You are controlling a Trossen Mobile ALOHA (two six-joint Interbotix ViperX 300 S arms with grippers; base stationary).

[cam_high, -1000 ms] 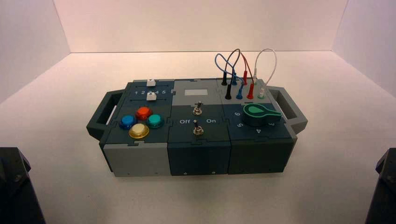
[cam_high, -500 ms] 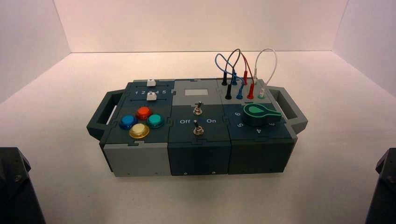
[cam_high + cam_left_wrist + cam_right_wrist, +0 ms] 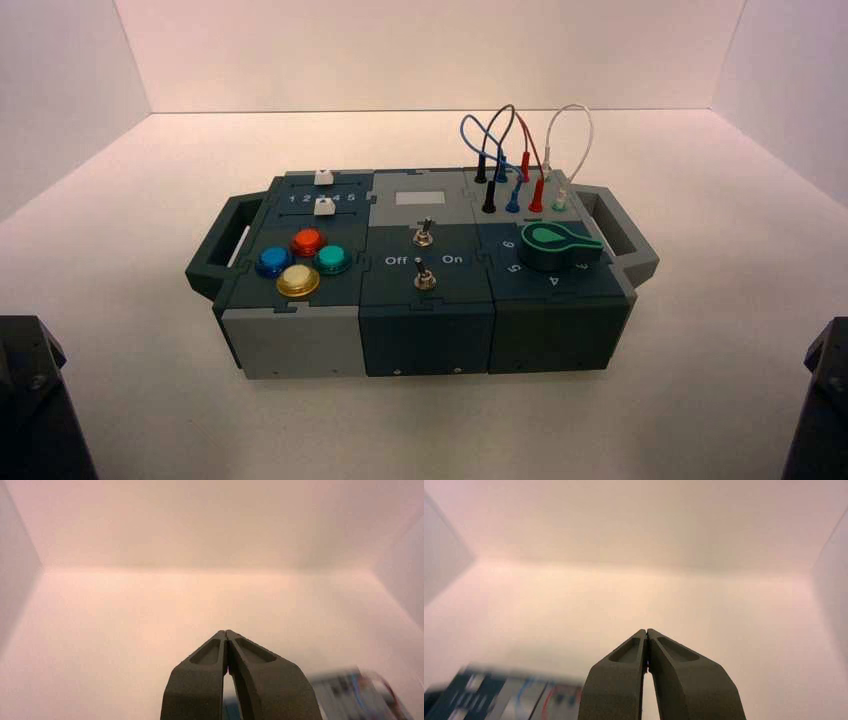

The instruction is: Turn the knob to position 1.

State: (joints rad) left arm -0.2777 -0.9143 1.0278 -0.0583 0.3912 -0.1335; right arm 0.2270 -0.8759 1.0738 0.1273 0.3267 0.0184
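We look for the knob (image 3: 545, 245), dark green with a lighter green inset, and we find it on the right near part of the box (image 3: 427, 340). Its round body sits on the right part of the box, and its long axis runs mostly sideways, with the pointed arm directed to the right side, near the right handle (image 3: 625, 240).

The right hand (image 3: 646, 631) is the nearer one, so we judge that it should do the work. Its two fingers are closed together with nothing between them. It is well apart from the knob: the right arm (image 3: 825, 400) is at the right near corner of the high view, so from there the knob lies to the left and farther forward. The left hand (image 3: 225, 631) is also closed and empty, on the move and out of sight in the high view.

For the move, we think the right hand must open, come over the knob and take the pointed arm from both sides. The near edge of the box gives free approach over the tabletop (image 3: 700, 400). Behind the knob stand the wire plugs, such as the red plug (image 3: 537, 195), and this side is tighter; a wide swing there could catch a wire. The turn itself is not yet made, as we judge.
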